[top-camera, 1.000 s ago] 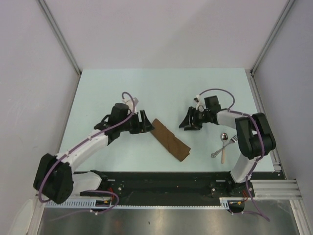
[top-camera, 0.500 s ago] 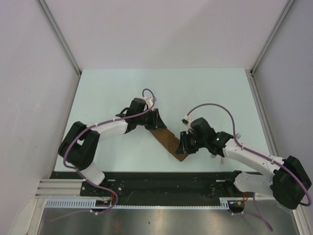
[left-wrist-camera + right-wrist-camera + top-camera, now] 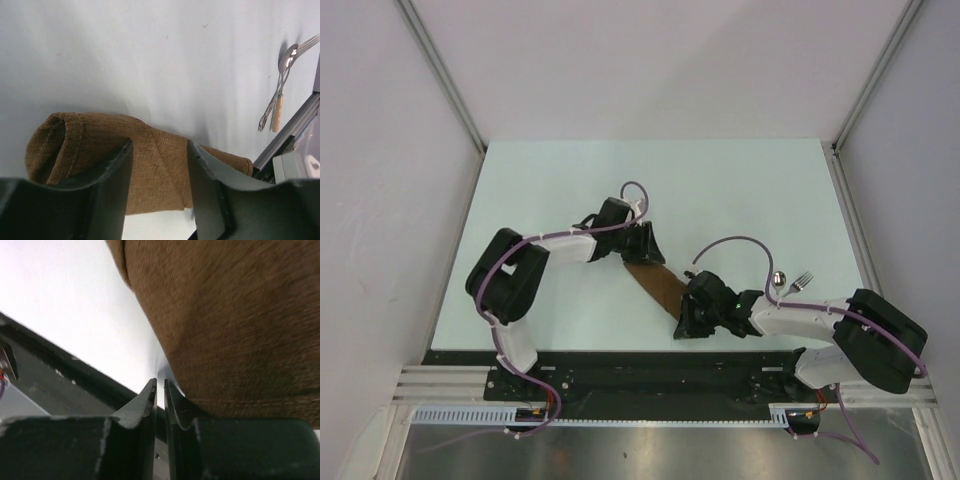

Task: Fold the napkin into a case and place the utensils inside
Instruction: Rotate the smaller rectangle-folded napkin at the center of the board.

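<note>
Both arms have closed in on the napkin over the last second; before that they stood off it with jaws wide.

- Left gripper (image 3: 645, 247): now down over the far end of the napkin (image 3: 655, 283). Jaws have narrowed to about half spread. In the wrist view the folded brown strip fills the gap between the fingers (image 3: 107, 190) and runs out to both sides of them, its rolled end to their left. The pads do not bite the cloth.
- Napkin: a narrow folded strip, flat on the table (image 3: 570, 180), spanning from one gripper to the other.
- Right gripper (image 3: 686, 322): has swung in to the near end of the strip. Jaws almost pressed together, only a thin slit left. The cloth edge lies just right of the fingertips; no cloth visible in the slit.
- Utensils (image 3: 788, 282): beyond the right gripper's wrist, apart from the napkin, not yet inside.

Judgement: neither end is being taken up yet; the case is not finished.

Hidden: both napkin ends under the grippers in the overhead view; the utensil handles behind the right forearm there.
</note>
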Controlling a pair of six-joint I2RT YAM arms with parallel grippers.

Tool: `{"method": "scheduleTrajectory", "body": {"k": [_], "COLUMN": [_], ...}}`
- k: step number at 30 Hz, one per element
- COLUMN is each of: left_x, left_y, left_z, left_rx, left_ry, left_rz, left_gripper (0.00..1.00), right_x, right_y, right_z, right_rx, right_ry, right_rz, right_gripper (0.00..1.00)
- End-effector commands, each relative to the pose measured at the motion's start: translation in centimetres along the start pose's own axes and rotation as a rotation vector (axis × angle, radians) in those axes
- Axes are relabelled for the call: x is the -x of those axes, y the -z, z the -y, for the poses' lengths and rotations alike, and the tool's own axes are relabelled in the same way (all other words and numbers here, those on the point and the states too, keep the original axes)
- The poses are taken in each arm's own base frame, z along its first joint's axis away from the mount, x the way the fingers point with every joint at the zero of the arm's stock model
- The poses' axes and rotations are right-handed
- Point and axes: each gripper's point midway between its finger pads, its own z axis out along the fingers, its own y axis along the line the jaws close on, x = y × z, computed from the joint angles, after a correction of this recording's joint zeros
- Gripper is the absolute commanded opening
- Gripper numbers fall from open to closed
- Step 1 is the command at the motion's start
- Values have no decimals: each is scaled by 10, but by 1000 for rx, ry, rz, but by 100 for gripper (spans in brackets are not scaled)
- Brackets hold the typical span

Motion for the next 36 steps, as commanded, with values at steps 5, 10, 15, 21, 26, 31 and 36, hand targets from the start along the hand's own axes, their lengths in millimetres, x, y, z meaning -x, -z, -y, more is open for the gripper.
{"method": "scheduleTrajectory", "body": {"k": [5, 10, 15, 21, 26, 31, 36], "left_x": [84, 93, 105, 118, 125, 122, 101], "left_y": [81, 64, 32, 22, 40, 50, 39], "left_z": [57, 51, 45, -3, -24, -36, -49], "left_rx": [52, 80, 85, 298, 407, 446, 443], "left_ry": [-139, -167, -167, -170, -185, -172, -184], "left_rz": [294, 195, 155, 214, 335, 404, 334], "left_gripper": [72, 61, 56, 53, 54, 54, 54], "right_x": [60, 126, 207, 282, 279, 244, 226], "right_y": [3, 18, 6, -6, -4, 1, -2], "right_z": [76, 101, 112, 107, 101, 100, 104], "right_rx": [-300, -327, -338, -323, -287, -264, -246], "right_ry": [-127, -137, -44, -51, -79, -107, -135], "right_rz": [274, 399, 448, 405, 352, 299, 270], "right_gripper": [17, 17, 18, 19, 20, 23, 24]}}
